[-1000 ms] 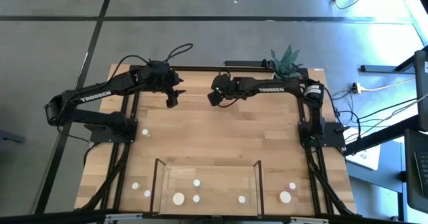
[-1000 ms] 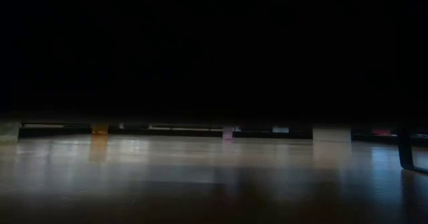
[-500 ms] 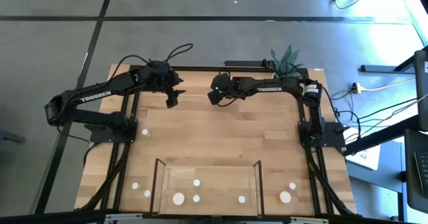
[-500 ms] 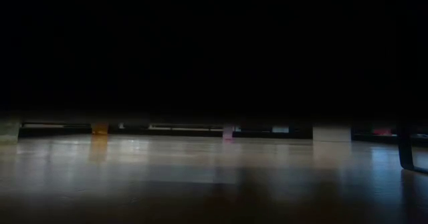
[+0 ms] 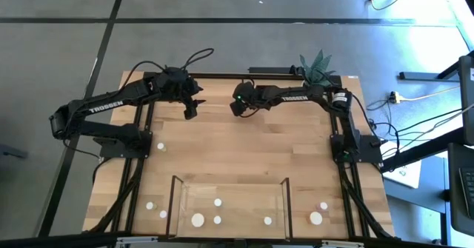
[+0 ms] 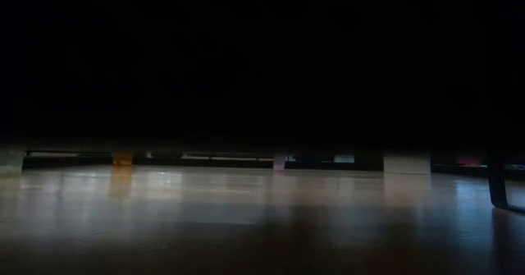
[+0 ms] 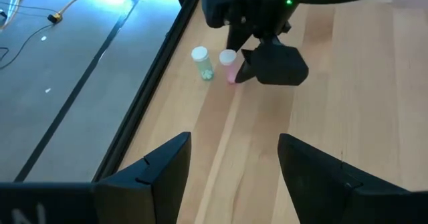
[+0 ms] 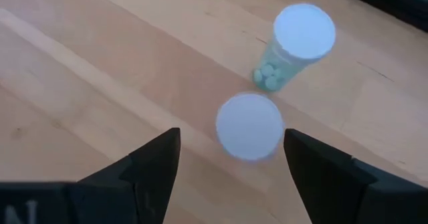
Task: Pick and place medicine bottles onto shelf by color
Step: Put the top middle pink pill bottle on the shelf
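Right wrist view showed two medicine bottles close together on the table's far edge: a pink-bodied bottle (image 8: 249,126) straight under the right tool (image 8: 231,160), and a greenish bottle (image 8: 294,43) just beside it. Both stood upright, caps on. Right tool's fingers were spread wide on either side of the pink one's cap, not touching, nothing held. Left wrist view had the same pair, pink bottle (image 7: 229,65) and greenish bottle (image 7: 201,61), with the right tool (image 7: 267,60) hanging over them. Left tool (image 7: 233,160) sat near, partly spread, empty, over bare table (image 5: 244,148). Shelf (image 5: 229,207) lay well apart at the near edge, several white-capped bottles on and around it.

Step judged: approach for picking the pink bottle, grasp not yet made. Next move likely calls for dropping straight down and closing on the body; risk judged is bumping the greenish neighbour, since it stood so close.
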Robot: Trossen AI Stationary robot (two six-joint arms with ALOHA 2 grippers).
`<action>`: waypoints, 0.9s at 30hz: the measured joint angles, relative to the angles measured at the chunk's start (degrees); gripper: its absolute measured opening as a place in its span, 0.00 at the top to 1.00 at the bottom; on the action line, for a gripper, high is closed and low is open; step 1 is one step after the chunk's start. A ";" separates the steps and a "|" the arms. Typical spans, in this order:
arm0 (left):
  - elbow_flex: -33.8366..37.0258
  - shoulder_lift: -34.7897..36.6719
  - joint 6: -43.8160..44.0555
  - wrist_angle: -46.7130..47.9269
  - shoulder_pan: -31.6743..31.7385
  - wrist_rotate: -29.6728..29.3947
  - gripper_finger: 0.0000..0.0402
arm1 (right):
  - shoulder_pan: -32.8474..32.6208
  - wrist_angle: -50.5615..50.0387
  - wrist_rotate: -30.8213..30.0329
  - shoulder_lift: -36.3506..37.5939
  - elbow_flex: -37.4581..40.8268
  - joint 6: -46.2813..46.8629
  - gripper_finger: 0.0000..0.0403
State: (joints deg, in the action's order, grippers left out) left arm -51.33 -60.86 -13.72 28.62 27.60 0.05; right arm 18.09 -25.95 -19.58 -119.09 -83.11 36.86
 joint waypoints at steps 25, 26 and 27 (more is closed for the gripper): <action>0.00 0.00 0.00 0.02 0.02 0.00 0.46 | -0.09 2.14 -1.92 -0.37 0.00 -2.86 0.58; 0.00 0.00 0.00 0.00 0.00 0.00 0.46 | -0.09 2.12 -1.92 -0.37 0.00 -2.86 0.61; 0.00 0.00 0.00 0.02 0.02 0.00 0.46 | -0.09 2.11 -1.92 -0.37 0.00 -2.89 0.63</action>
State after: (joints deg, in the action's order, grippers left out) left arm -51.33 -60.86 -13.72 28.64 27.62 0.05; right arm 18.00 -23.83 -21.50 -119.46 -83.11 33.98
